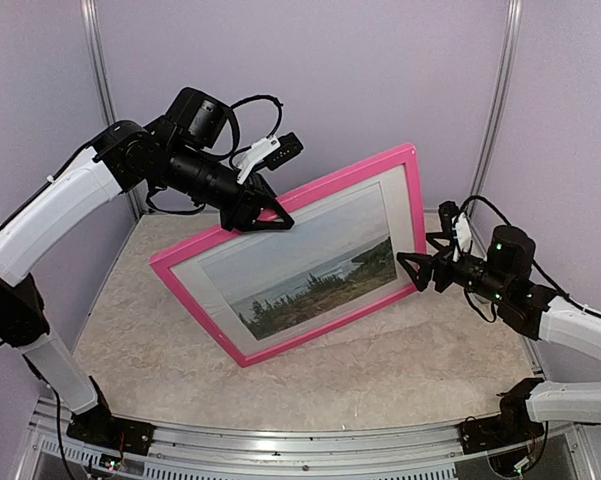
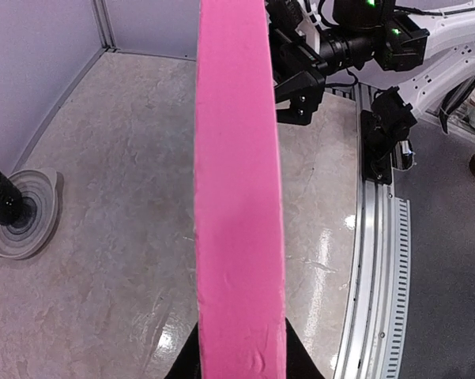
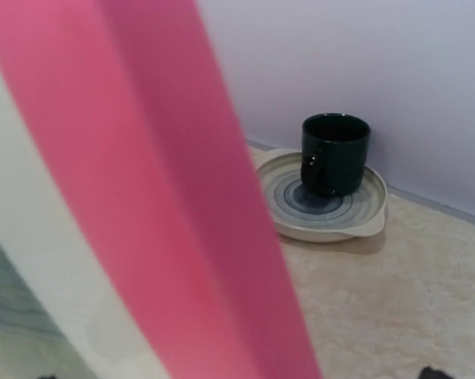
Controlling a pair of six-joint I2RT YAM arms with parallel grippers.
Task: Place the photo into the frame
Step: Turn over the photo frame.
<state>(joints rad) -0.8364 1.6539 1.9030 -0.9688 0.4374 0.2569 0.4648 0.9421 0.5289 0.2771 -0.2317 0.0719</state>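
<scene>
The frame [image 1: 190, 262] stands tilted on the table with its bright pink front towards the top camera. The photo [image 1: 320, 272], a landscape of trees, water and sky, shows inside it behind a white mat [image 1: 395, 205]. My left gripper [image 1: 272, 216] is shut on the frame's top rim; in the left wrist view the pink rim [image 2: 237, 197] runs between the black fingers [image 2: 302, 368]. My right gripper [image 1: 412, 270] straddles the frame's right rim [image 3: 182, 205] with its jaws apart; one fingertip [image 3: 435, 372] shows clear of the rim.
A dark green mug [image 3: 335, 154] stands on a round grey-ringed plate [image 3: 363, 217] by the back wall, behind the frame; both also show in the left wrist view, the mug [image 2: 0, 197] on the plate [image 2: 35, 229]. Purple walls enclose the table.
</scene>
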